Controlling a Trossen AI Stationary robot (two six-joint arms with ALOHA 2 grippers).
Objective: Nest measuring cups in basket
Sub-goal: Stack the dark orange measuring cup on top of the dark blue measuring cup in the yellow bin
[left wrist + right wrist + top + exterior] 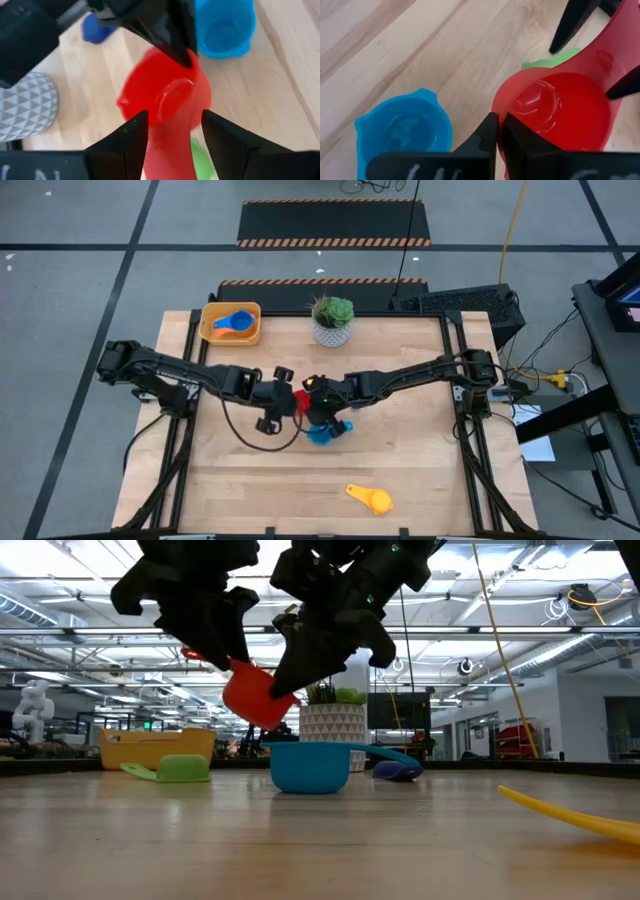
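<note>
Red measuring cup [252,692] held in mid-air between both sets of jaws, above the bench [400,470].

Left jaws [172,131] straddle the red cup's handle, fingers spread to either side of it. Right jaws [499,129] are clenched on the cup's rim. Light blue cup [309,766] stands below the jaws; green cup [180,769] lies beside; basket [231,323] sits well apart.

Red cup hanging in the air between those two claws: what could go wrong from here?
1. The right gripper pinches the red cup only by its thin rim, so the cup might slip and drop.
2. The left gripper is at the same cup's handle; crowded this closely, the two could bump.
3. The light blue cup stands just below and could get knocked.
</note>
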